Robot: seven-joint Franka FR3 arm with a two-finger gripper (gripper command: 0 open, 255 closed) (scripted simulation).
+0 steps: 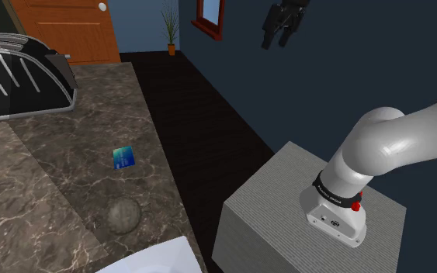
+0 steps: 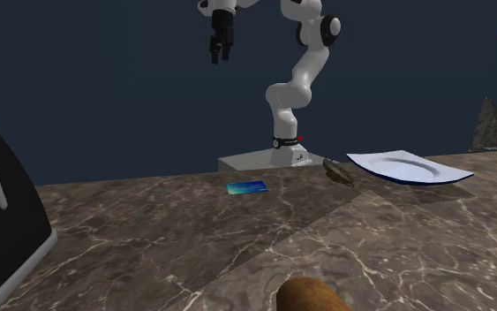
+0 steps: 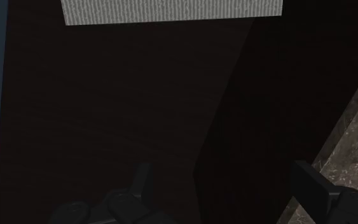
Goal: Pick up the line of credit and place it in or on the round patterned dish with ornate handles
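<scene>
We see the gripper [image 1: 285, 23] hanging high in the air with its two black fingers [image 3: 142, 181] spread wide and nothing between them. In the wrist view it looks straight down at a dark floor [image 3: 120, 108]. The stand's [image 3: 171, 11] grey ribbed top lies beyond the fingertips, and a corner of the marble counter [image 3: 355, 127] comes in beside one finger.

In the second exterior view the gripper [image 2: 220, 49] points downward well above the counter [image 2: 193, 230], a little to that view's left of the card [image 2: 247, 187]. The card is blue-green and lies flat on the marble near the counter's edge. It is apart from everything else.

In the shoulder view the card [image 1: 123, 158] sits toward the counter edge that borders the floor [image 1: 201, 101]. The round dish [image 1: 121, 215] is near it, lower in that view. The dish looks grey and mottled, and we think a small handle sticks out at its side, though it is hard to be sure. In the second exterior view the dish [image 2: 339, 172] sits just beside a white plate [image 2: 410, 168] with a blue rim.

Farther out we find a black and silver appliance [image 1: 15, 70] on the counter, a brown lump [image 2: 312, 296] near the second exterior view's bottom edge, an orange door [image 1: 69, 27] and a potted plant [image 1: 170, 31].
</scene>
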